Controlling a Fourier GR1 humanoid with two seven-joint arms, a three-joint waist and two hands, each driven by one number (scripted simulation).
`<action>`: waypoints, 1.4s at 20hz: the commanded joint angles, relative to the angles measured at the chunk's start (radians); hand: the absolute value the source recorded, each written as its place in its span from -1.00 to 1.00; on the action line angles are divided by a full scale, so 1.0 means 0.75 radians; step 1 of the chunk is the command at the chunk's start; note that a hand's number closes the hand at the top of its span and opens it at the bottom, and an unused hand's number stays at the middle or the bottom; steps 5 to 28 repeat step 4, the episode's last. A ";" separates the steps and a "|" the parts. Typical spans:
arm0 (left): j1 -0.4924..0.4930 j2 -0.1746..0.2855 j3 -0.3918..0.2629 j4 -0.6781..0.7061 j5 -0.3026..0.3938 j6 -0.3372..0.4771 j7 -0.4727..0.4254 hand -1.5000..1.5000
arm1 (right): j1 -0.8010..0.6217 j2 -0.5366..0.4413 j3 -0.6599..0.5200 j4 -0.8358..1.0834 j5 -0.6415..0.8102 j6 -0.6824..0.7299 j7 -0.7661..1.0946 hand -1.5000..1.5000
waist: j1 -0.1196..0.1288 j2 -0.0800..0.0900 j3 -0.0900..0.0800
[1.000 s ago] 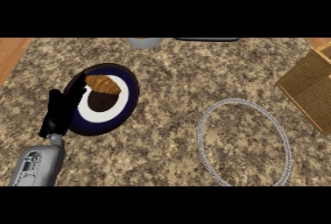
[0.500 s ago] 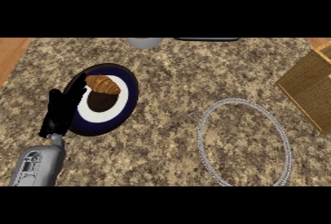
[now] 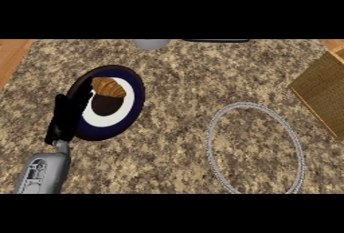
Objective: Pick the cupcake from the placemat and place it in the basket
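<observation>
While my left hand (image 3: pixel 67 119) rests at the left rim of the round placemat (image 3: pixel 131 118), the cupcake (image 3: pixel 107 94) sits on that mat.

From the head view I see the cupcake lying on its side on the mat's white ring and dark brown centre, pleated brown wrapper uppermost. My left hand's fingers are straight and released, reaching up along the mat's edge just beside the cupcake, holding nothing. My right hand is out of view. The brown woven basket (image 3: pixel 254 148) lies well apart to the right on the speckled counter (image 3: pixel 174 68), with nothing showing inside it. I judge this to be the reach for the cupcake: next the fingers must close round it, then carry it right to the basket.
</observation>
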 commanded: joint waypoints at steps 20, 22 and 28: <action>0.010 -0.007 -0.010 -0.054 0.000 0.004 0.033 0.00 | 0.140 -0.194 -0.104 0.112 -0.079 0.140 -0.065 -1.00 | 0.005 0.006 0.007; 0.010 -0.007 -0.010 -0.054 0.000 0.004 0.033 0.00 | 0.140 -0.194 -0.104 0.112 -0.079 0.140 -0.065 -1.00 | 0.005 0.006 0.007; 0.010 -0.007 -0.010 -0.054 0.000 0.004 0.033 0.00 | 0.140 -0.194 -0.104 0.112 -0.079 0.140 -0.065 -1.00 | 0.005 0.006 0.007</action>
